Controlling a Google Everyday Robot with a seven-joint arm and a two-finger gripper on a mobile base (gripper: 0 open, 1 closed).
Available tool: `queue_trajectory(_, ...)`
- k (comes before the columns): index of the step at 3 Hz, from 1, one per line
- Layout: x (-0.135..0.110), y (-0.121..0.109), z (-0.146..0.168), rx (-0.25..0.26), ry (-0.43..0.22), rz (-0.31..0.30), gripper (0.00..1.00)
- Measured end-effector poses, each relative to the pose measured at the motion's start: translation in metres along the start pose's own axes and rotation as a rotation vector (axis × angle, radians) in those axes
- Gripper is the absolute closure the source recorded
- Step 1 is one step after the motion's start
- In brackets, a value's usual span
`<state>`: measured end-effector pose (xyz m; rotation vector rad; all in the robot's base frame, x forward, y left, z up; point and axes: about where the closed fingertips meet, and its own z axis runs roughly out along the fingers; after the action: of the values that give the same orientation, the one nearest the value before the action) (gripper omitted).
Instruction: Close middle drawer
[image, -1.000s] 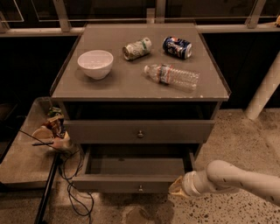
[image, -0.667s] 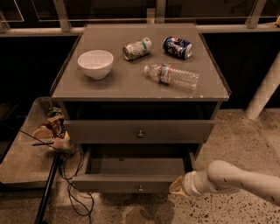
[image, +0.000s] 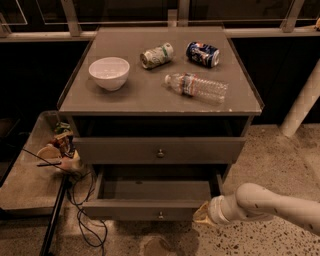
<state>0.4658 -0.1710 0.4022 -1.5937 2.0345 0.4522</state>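
Wood of the middle drawer (image: 130, 210) is grey-brown; wide, shallow box w/ a low flat front and a small round metal knob (image: 160, 215) at centre. It sits pulled well out of the cabinet (image: 250, 107), below the top drawer (image: 200, 150), its bare floor showing. Its back part is lost in shadow under the top drawer, and whatever is beneath it is hidden by the drawer itself. Gripper (image: 201, 216) is low at the drawer's right front corner, just beside the front panel; contact can't be confirmed, and whether it's wide or narrow can't be told, since only a pale yellowish tip shows. The arm (image: 272, 202) is cut off at the right edge. Drawer's long axis runs left-right across the view, front facing the camera, approx parallel to the cabinet's front edge.
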Motion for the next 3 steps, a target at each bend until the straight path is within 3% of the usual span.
queue_trajectory(1, -0.006, -0.013, 0.006, 0.025, 0.007, -0.013, 0.16)
queue_trajectory(2, -0.011, -0.025, 0.008, 0.035, 0.006, -0.02, 0.0)
queue_trajectory(3, -0.01, -0.022, 0.008, 0.036, 0.006, -0.02, 0.18)
